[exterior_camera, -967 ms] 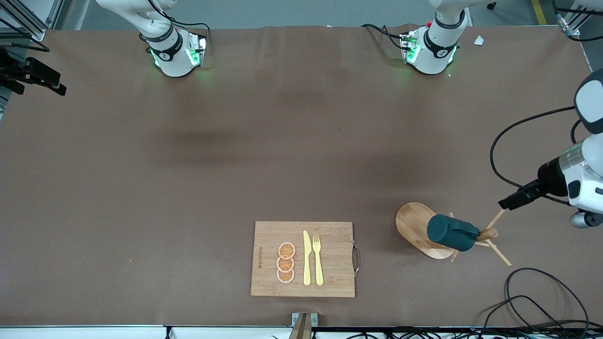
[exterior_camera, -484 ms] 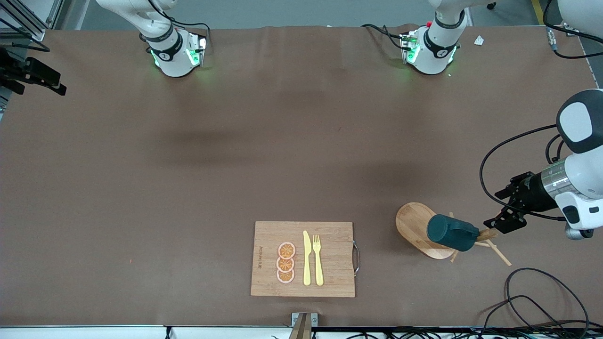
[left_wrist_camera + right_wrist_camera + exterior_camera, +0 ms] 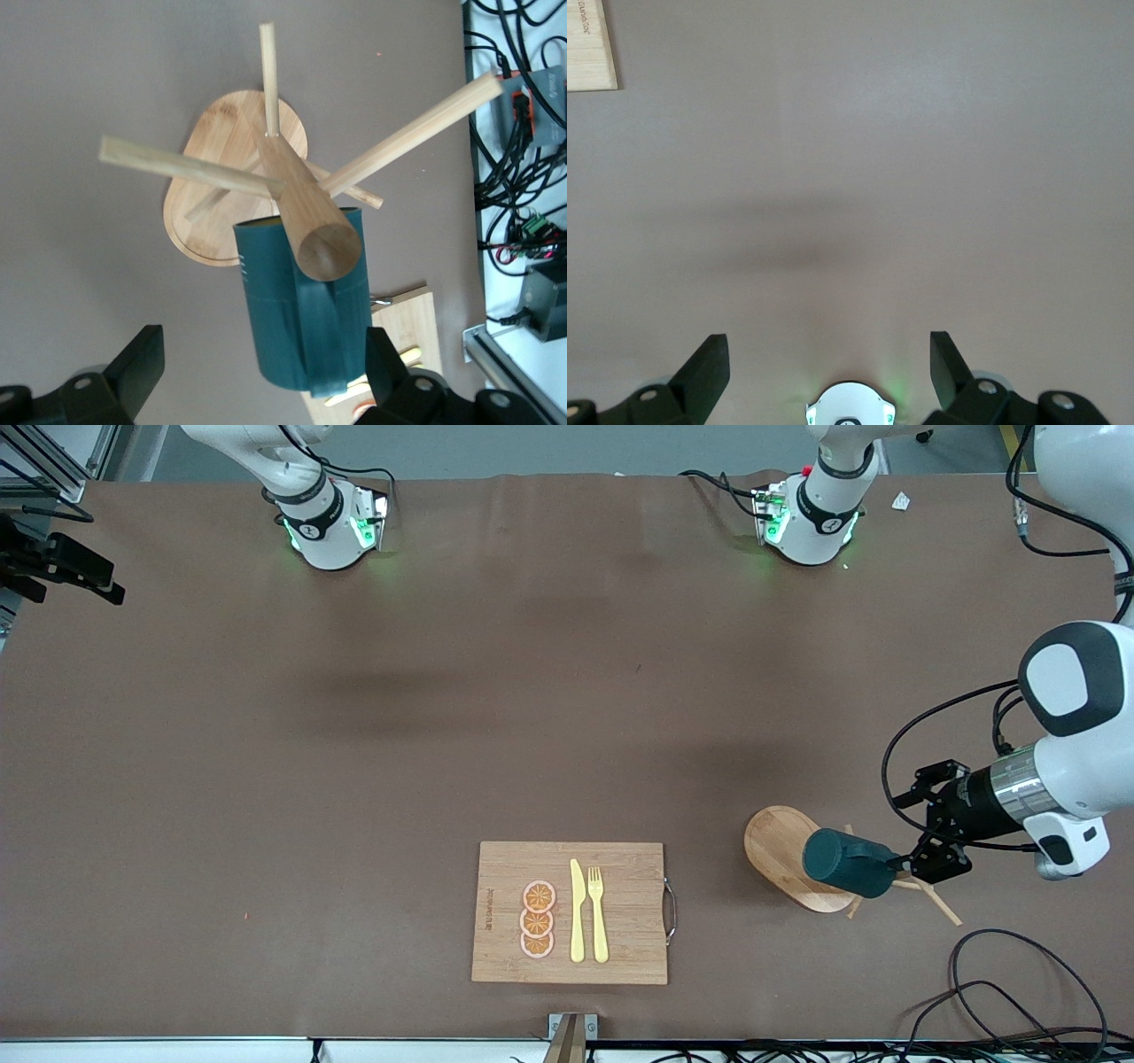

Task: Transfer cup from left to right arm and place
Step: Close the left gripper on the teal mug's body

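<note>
The small dark teal-green cylindrical cup hangs by its handle on a peg of the wooden mug tree with an oval bamboo base, lying roughly sideways above that base. It has not been lifted; no part of the transfer is done.

The left gripper is just beside the mug tree at the handle end of the cup, its fingers spread wide with nothing between them. In the left wrist view the cup and the tree's central post lie between the two spread fingers, but no finger touches the cup. Judgement: this is the approach to the first grasp.

The right gripper waits with its fingers spread and empty over bare brown table, well apart from the mug tree, and at the left edge of the front view.

Remaining, by judgement: grasp the cup, free it from the peg, pass it to the right gripper, and set it down. The bamboo cutting board with yellow cutlery lies near the mug tree, toward the right arm's end.
</note>
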You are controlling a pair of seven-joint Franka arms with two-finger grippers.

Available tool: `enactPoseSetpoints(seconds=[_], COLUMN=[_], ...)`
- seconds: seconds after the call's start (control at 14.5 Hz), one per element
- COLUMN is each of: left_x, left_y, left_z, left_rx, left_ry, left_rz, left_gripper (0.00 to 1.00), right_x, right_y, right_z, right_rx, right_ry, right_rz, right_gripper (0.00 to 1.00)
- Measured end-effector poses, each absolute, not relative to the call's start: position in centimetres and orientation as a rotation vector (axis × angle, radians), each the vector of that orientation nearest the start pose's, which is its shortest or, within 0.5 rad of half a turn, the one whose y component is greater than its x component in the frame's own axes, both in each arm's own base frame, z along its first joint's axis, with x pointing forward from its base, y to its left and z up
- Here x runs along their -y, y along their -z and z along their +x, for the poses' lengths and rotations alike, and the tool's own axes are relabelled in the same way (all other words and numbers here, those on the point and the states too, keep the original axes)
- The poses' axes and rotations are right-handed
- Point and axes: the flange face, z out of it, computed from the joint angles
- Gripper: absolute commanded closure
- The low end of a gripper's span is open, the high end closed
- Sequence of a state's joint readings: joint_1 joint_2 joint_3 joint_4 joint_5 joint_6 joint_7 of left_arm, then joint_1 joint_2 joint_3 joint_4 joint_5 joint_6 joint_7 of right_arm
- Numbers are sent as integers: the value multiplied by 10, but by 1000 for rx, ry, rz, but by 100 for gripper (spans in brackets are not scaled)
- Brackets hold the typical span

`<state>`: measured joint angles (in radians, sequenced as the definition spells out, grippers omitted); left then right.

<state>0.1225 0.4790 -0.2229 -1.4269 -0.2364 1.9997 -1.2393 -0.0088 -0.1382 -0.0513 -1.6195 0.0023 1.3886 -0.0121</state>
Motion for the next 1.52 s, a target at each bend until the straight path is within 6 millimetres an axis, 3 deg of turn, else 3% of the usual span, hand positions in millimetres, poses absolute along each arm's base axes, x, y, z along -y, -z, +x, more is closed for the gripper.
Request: enactPoseSetpoints(seconds=[0.28,0.62,1.52], left_x=[67,67,71], left_y=[-423,-423,-397], left_z=[709,710,716], left_rx=[2099,2172,2182], left_ry=[-222,-285,-319], left_rz=[-2740,-2728,-2712], left_gripper=[0,0,0], right_x=[31,31,31], right_y=[-659,-659,-659], right_z=[490,490,490], right_rx=[-73,-73,-74], right_ry=[-145,-145,-145], right_rz=[-3125,-3125,-3125], right_gripper=[0,0,0])
